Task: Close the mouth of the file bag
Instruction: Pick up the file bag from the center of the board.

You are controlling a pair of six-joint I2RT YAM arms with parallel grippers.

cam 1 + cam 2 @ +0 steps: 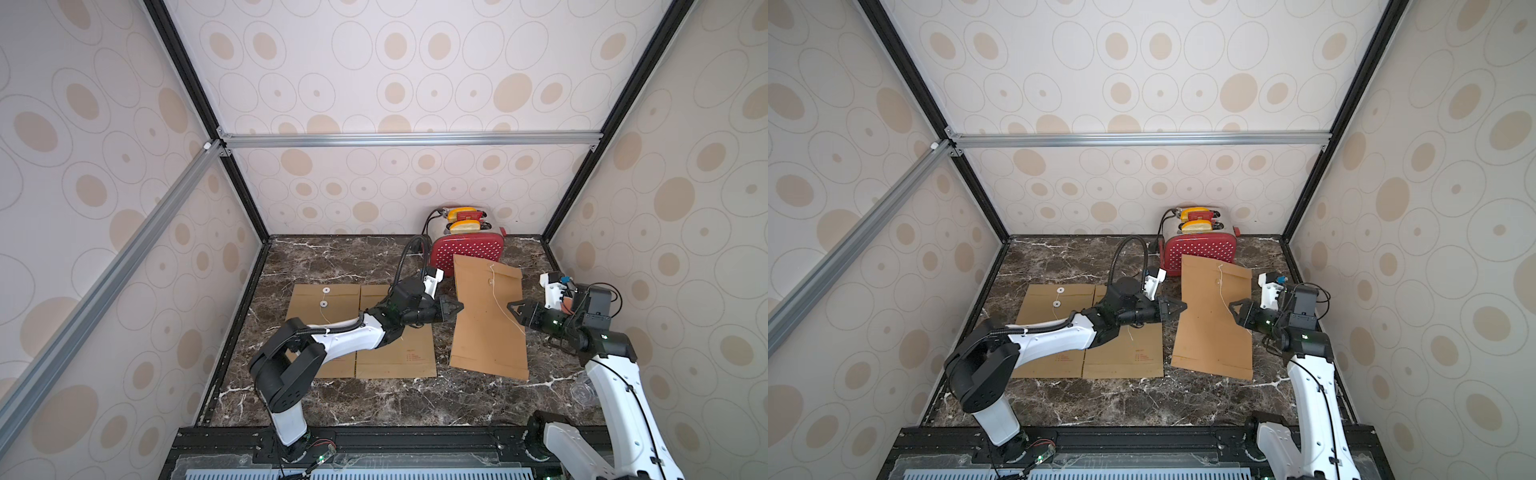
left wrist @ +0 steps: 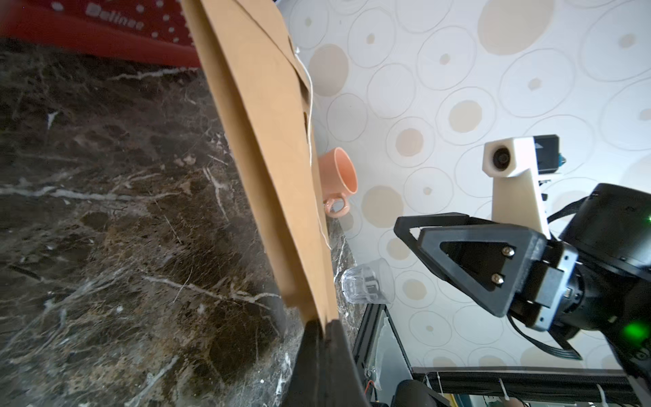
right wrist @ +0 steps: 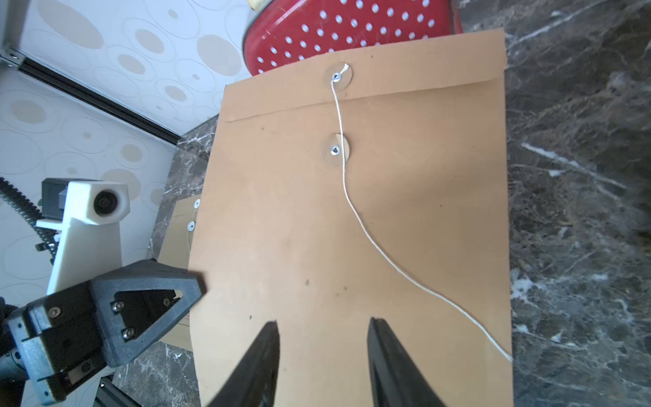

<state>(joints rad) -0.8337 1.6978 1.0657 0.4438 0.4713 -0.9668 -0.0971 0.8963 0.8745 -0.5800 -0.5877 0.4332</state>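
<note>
The file bag [image 1: 486, 328] [image 1: 1212, 328] is a brown paper envelope, lifted and tilted above the marble table. My left gripper [image 1: 459, 309] [image 1: 1183, 307] [image 2: 322, 322] is shut on its left edge. In the right wrist view the file bag [image 3: 352, 239] has a disc on the flap [image 3: 338, 75] and one on the body [image 3: 334, 150]. A white string [image 3: 355, 215] runs loose from the upper disc past the lower one to the bag's right edge. My right gripper [image 1: 513, 305] [image 1: 1235, 305] [image 3: 324, 322] hovers open over the bag's right side, holding nothing.
A red dotted toaster [image 1: 467, 251] with bread slices stands right behind the bag. Two more brown envelopes [image 1: 328, 307] [image 1: 395, 353] lie flat under the left arm. An orange mug [image 2: 338, 176] and a clear cup [image 2: 366, 282] sit near the right wall.
</note>
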